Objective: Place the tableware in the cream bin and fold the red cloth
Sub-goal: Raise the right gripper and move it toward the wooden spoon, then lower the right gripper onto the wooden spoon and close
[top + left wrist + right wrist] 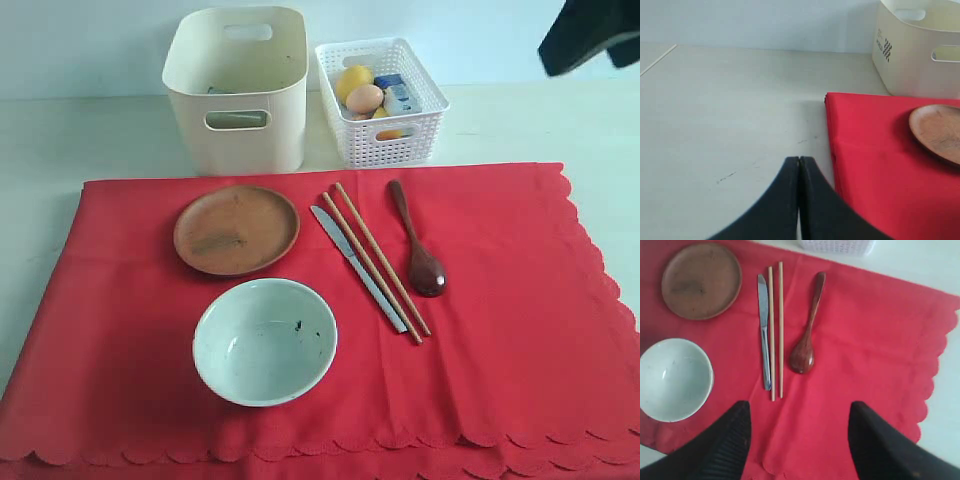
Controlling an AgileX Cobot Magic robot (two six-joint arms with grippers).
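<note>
The red cloth [520,300] lies spread flat on the table. On it rest the tableware: a brown plate [236,230], a pale bowl [265,340], a knife [355,265], chopsticks [378,262] and a dark wooden spoon [418,245]. The cream bin [238,90] stands behind the cloth. My left gripper [799,160] is shut and empty, over bare table beside the cloth's edge [832,150]. My right gripper [800,405] hangs open and empty above the cloth, short of the chopsticks [776,330], with the spoon [805,340] to their right.
A white lattice basket [385,100] with a lemon, an egg and a carton stands right of the bin. A dark part of the right arm [590,35] shows at the top right. Bare table [730,110] stretches left of the cloth.
</note>
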